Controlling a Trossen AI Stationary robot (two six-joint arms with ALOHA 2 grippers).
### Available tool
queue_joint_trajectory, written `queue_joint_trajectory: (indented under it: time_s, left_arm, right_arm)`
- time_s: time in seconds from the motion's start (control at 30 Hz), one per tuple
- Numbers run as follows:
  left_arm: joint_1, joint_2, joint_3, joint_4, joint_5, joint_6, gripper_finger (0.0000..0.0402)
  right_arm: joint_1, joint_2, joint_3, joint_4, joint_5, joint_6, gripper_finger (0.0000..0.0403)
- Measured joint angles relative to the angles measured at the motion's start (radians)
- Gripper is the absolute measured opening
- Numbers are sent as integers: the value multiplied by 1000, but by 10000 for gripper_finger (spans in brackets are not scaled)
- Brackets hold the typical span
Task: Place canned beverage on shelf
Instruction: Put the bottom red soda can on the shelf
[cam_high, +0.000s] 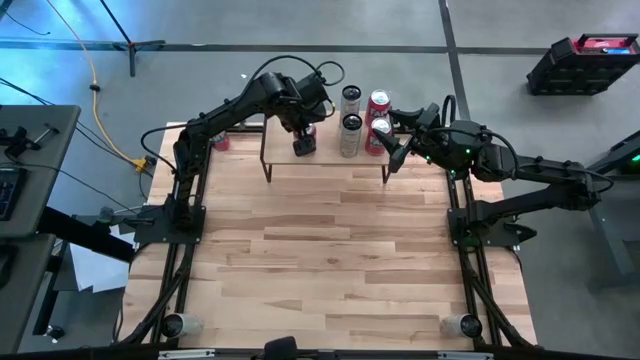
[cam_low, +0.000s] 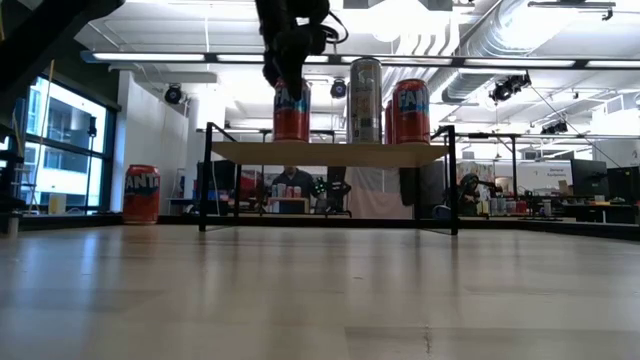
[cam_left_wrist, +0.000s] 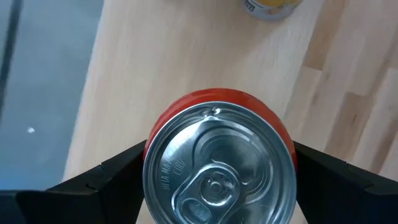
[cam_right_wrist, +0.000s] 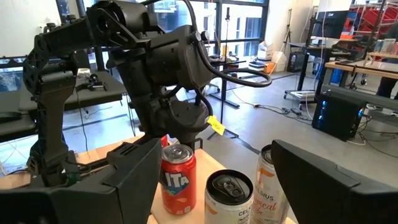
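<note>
Red can stands on shelf, left tool clasping it.

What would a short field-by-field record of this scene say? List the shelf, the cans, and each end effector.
Shelf: small wood-topped shelf on black legs, standing on the table
Cans on shelf: red can, two tall silver cans, two more red cans
Cans off shelf: red can on the table beside it, two silver cans at the table's front corners
Left end effector: fingers either side of the red can, from above
Right end effector: open, near the shelf's other end, holding nothing
</note>
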Motion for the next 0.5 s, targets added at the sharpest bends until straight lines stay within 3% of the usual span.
queue_joint_trajectory:
  time_s: [0.2, 0.5]
  left_arm:
    - [-8, 0, 0, 6, -47, 8, 331]
    - [-8, 0, 0, 7, -39, -14, 333]
  right_arm:
    - [0, 0, 0, 0, 0, 0, 287]
    - [0, 0, 0, 0, 0, 0, 287]
